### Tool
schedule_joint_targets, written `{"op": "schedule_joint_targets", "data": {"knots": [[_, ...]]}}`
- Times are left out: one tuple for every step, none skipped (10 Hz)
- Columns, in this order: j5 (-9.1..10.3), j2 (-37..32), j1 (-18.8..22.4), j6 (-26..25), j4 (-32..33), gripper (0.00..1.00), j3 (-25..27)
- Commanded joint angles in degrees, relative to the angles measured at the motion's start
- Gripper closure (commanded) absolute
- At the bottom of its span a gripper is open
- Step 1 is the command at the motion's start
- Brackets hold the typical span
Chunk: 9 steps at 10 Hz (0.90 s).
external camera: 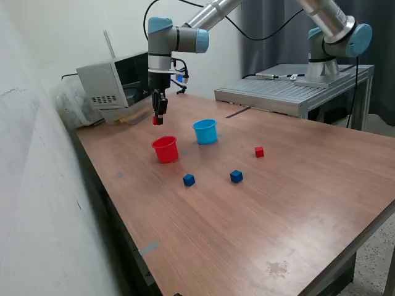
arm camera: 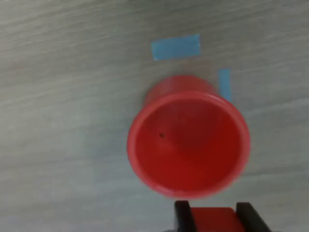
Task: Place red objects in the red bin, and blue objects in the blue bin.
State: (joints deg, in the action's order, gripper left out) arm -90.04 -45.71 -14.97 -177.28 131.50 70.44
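Note:
My gripper hangs above the table, shut on a small red cube held between its two black fingertips. Just below it stands the red bin, an upright red cup; in the wrist view the red bin is seen from above with nothing inside. The blue bin, a light blue cup, stands beside it toward the exterior view's right. A second red cube lies on the table further toward the exterior view's right. Two dark blue cubes lie nearer the front.
A grey box-shaped device sits at the table's back corner behind the gripper. A metal platform carries a second arm's base at the back, on the exterior view's right. Blue tape strips are stuck to the wooden table by the red bin.

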Motion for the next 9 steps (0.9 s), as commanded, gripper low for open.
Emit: {"op": "schedule_joint_targets", "data": {"knots": [[0.04, 2.73, -0.15, -0.26, 0.78, 1.00, 0.13], [0.04, 2.99, -0.06, -0.26, 0.86, 1.00, 0.23], [0.04, 3.00, -0.06, -0.26, 0.87, 1.00, 0.23], [0.04, 3.00, -0.06, -0.26, 0.78, 0.00, 0.23], [-0.05, 3.00, -0.06, -0.26, 0.78, 0.00, 0.23], [-0.14, 3.00, -0.06, -0.17, 0.60, 0.00, 0.23], [-0.49, 3.00, -0.06, -0.17, 0.25, 0.00, 0.14], [-0.58, 2.21, -0.06, -0.17, -0.79, 0.00, 0.14], [-0.23, 0.12, 0.03, -0.26, -5.15, 0.00, 0.23]]}}
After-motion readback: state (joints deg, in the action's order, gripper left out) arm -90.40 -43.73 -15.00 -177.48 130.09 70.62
